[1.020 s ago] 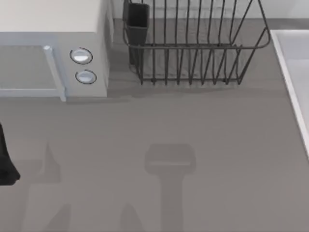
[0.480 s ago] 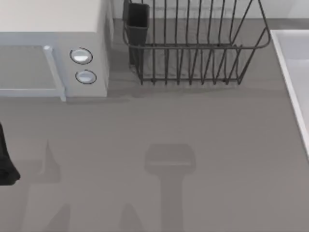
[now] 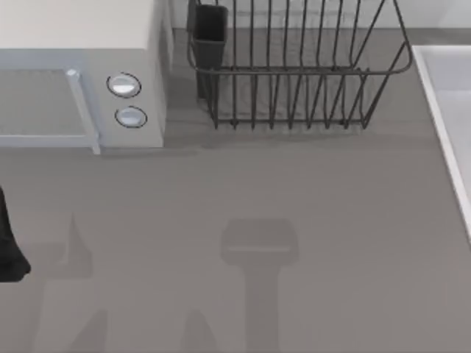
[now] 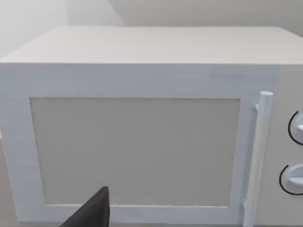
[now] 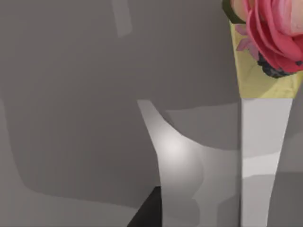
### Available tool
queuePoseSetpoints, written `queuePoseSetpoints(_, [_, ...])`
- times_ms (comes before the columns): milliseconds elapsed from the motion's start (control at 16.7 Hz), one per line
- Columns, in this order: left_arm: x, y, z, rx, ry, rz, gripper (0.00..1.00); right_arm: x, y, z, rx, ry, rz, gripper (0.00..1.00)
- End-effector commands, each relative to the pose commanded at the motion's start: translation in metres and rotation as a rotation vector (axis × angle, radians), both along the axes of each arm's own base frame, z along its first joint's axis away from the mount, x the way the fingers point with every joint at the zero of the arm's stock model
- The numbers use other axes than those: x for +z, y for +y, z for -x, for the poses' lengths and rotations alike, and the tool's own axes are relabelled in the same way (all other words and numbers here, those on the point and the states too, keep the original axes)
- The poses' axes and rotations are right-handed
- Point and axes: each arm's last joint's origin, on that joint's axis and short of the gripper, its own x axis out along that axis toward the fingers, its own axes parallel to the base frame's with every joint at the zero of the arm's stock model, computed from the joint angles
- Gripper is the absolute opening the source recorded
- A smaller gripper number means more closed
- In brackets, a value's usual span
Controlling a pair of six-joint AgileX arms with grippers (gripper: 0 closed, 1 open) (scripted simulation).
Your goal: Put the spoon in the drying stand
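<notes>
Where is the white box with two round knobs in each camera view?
Top view: white box at the far left, left of the drying stand.
Left wrist view: white box close, front toward the camera.
Right wrist view: a pink flower over grey ground.
Shared landmark: the box's upright door handle, top and left wrist.

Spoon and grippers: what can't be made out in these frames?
- Spoon: cannot be picked out for certain.
- Left gripper: cut by the top view's left edge, fingers not readable.
- Drying stand: far side cut by the top edge.
- Utensil cup: inside too dark to read.
- Microwave-like box: right knobs cut off in the left wrist view.
</notes>
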Motion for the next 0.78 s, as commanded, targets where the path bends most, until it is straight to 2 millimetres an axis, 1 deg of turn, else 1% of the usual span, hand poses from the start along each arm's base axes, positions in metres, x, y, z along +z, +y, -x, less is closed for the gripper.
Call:
queuePoseSetpoints(120, [0.000, 0.000, 0.000, 0.000, 0.000, 0.000, 1.00, 0.008, -0.004, -0.003, 0.000, -0.003, 0.001, 0.00])
queuePoseSetpoints(180, [0.000, 0.000, 0.000, 0.000, 0.000, 0.000, 1.00, 0.016, -0.007, -0.007, 0.001, -0.006, 0.003, 0.00])
queuePoseSetpoints(300, [0.000, 0.000, 0.000, 0.000, 0.000, 0.000, 1.00, 0.039, -0.013, -0.013, 0.003, -0.007, 0.003, 0.00])
queuePoseSetpoints(420, [0.000, 0.000, 0.000, 0.000, 0.000, 0.000, 1.00, 0.068, -0.016, -0.016, 0.005, 0.005, -0.008, 0.00])
queuePoseSetpoints(540, [0.000, 0.000, 0.000, 0.000, 0.000, 0.000, 1.00, 0.102, -0.016, -0.016, 0.004, 0.025, -0.024, 0.00])
queuePoseSetpoints(780, [0.000, 0.000, 0.000, 0.000, 0.000, 0.000, 1.00, 0.167, -0.008, -0.007, 0.001, 0.027, -0.024, 0.00])
